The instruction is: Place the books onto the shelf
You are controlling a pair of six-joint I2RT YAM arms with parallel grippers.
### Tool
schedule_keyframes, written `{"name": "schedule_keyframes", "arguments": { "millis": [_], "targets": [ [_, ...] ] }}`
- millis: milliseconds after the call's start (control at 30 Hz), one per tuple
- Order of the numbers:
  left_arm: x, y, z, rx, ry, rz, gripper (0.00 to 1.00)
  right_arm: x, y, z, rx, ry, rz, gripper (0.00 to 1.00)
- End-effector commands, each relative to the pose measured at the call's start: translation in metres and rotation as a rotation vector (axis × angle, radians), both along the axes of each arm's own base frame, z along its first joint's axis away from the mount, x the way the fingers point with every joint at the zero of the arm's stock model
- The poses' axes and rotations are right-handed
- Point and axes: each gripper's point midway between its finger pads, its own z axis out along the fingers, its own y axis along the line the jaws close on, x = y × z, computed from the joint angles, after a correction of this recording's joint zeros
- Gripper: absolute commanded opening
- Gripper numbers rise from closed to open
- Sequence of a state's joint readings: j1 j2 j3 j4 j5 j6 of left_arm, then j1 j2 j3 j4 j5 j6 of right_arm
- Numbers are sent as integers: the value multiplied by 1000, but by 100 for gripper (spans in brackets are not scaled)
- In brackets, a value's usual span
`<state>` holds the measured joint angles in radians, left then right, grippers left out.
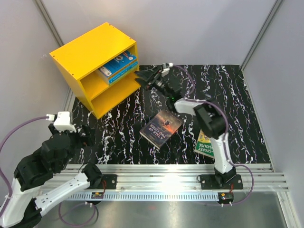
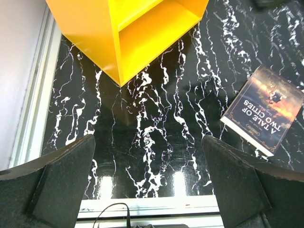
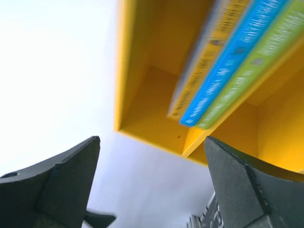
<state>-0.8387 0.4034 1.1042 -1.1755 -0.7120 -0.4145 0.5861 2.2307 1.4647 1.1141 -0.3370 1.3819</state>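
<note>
The right fingers (image 3: 61, 175) are spread apart and hold nothing. They sit just in front of the open face of the bright yellow boxy shelf (image 1: 90, 50). Straight ahead of them, in the upper compartment, bright blue glossy paperbacks (image 1: 118, 66) lie flat in a stack on the middle board with their spines turned out. The wrist view is blurred but shows three spines.

The left fingers (image 2: 61, 185) are also released wide and empty, above the black, white-veined worktop (image 1: 118, 128). The shelf's near corner is ahead of them.

Two books are still off the shelf:
- A dark paperback with an orange-lit cover (image 1: 161, 128) lies flat, ahead and to the right of the left fingers and well behind the right ones.
- A green paperback with yellow lettering (image 1: 205, 146) lies farther behind the right fingers, partly hidden under that arm.

Both probably handle as light, thin and floppy, and their glossy covers look likely to slip against the pads. They lie flush on the worktop, so there is no gap to get under. The spine edge is likely the stiffest place to pinch, working one finger beneath it. A grip far out on the page side would let the book sag or fan open.
</note>
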Motion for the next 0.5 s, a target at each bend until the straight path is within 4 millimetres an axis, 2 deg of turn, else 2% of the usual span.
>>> {"name": "schedule_keyframes", "arguments": {
  "millis": [0, 33, 67, 100, 133, 167, 200, 233, 267, 300, 333, 367, 400, 433, 467],
  "targets": [
    [12, -14, 8, 24, 15, -4, 99, -66, -57, 122, 83, -333, -16, 100],
    [16, -18, 7, 32, 22, -8, 99, -73, -62, 90, 13, -257, -14, 100],
    [19, -23, 6, 43, 25, -20, 99, -94, -73, 110, -12, -310, -26, 100],
    [26, -39, 5, 35, 38, -55, 99, -102, -77, 101, -62, -289, -30, 100],
    [30, -46, 1, 37, 52, -68, 99, -106, -81, 55, -180, -160, -24, 100],
    [37, -65, -1, 24, 69, -108, 99, -120, -95, 66, -227, -190, -68, 100],
    [41, -75, -6, 19, 81, -124, 99, -125, -103, 50, -292, -140, -89, 100],
    [46, -85, -14, 20, 98, -141, 99, -133, -112, 1, -428, 6, -86, 100],
    [56, -106, -18, -6, 108, -176, 99, -141, -131, 7, -492, -21, -161, 100],
    [61, -117, -24, -12, 120, -190, 99, -147, -144, -14, -569, 42, -191, 100],
    [65, -128, -32, -22, 140, -203, 99, -152, -165, -46, -681, 157, -242, 100],
    [77, -150, -39, -37, 163, -235, 99, -163, -177, -42, -706, 147, -267, 100],
    [82, -162, -44, -44, 179, -255, 99, -169, -189, -56, -749, 188, -291, 100],
    [88, -174, -45, -58, 189, -272, 99, -181, -208, -78, -833, 278, -319, 100],
    [100, -196, -57, -65, 221, -301, 99, -187, -215, -89, -856, 326, -326, 100]
  ]
}}
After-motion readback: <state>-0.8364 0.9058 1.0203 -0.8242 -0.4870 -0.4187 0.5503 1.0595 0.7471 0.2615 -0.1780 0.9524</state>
